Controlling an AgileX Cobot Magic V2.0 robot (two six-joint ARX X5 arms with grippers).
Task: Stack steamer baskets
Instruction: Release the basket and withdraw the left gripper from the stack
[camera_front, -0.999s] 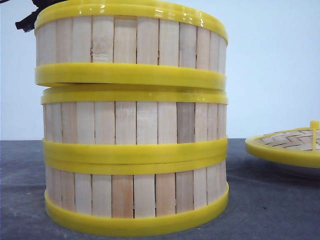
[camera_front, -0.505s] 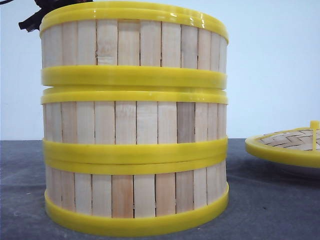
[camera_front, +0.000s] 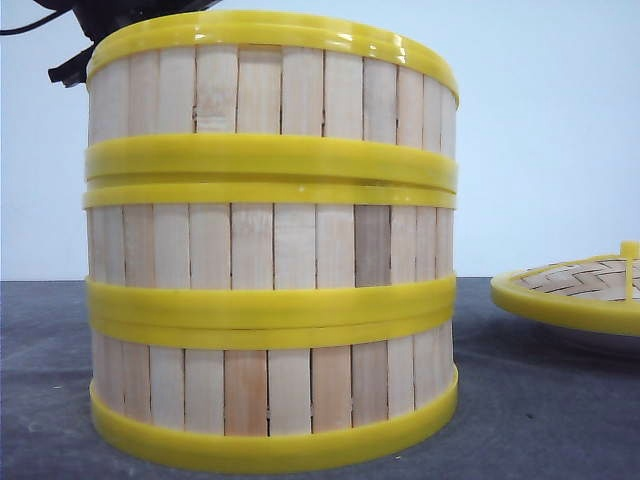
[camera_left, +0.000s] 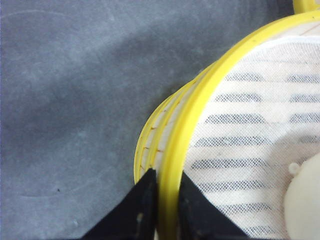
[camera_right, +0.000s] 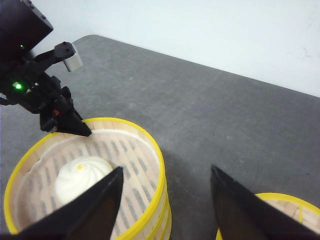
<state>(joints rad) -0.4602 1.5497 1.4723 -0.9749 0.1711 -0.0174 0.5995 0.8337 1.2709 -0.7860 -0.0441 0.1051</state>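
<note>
The left tool (camera_left: 167, 200) is clenched on the rim of the top steamer basket (camera_front: 270, 90), which sits on two more baskets (camera_front: 270, 310) on the grey surface (camera_front: 540, 400). A white bun (camera_right: 80, 177) lies inside. The right tool (camera_right: 167, 200) hangs released above. The woven lid (camera_front: 575, 290) rests beside.

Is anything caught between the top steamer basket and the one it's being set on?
Nothing visible. In the front view the top steamer basket sits ring to ring on the middle basket, with only a thin seam showing. The left gripper grips its rim from above, clear of that joint.
</note>
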